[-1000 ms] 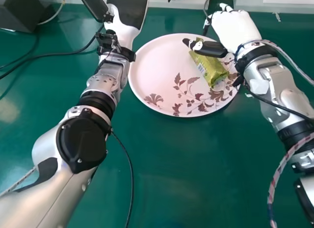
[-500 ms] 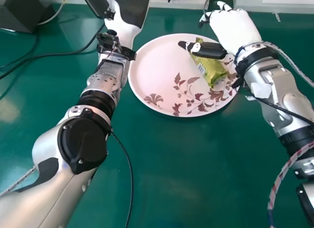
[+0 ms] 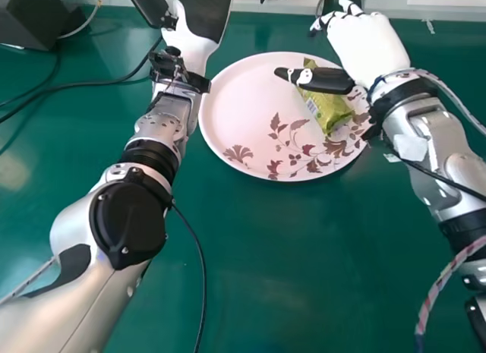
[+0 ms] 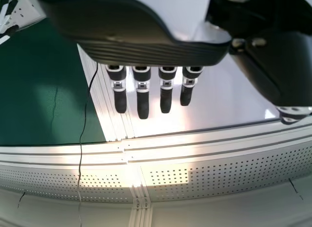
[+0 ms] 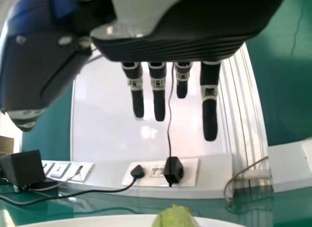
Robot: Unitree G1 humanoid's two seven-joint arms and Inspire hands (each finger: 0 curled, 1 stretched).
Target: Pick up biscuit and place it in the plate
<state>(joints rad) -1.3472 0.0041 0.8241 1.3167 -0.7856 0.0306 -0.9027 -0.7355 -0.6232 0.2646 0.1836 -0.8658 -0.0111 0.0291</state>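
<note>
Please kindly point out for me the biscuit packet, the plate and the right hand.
Biscuit packet [image 3: 327,110], head view: middle of its green wrapper.
Plate [image 3: 241,110], head view: bare pale surface, left side.
Right hand [image 3: 366,45], head view: its white shell.

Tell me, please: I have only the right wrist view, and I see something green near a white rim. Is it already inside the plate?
Observer: Yes. In the head view the green biscuit packet lies within the rim of the plate, on its right half.

Operator: Thank you. And where is the left hand, please? I must not hit it.

Observer: The left hand is beyond the plate's far left edge, clear of the packet.
</note>
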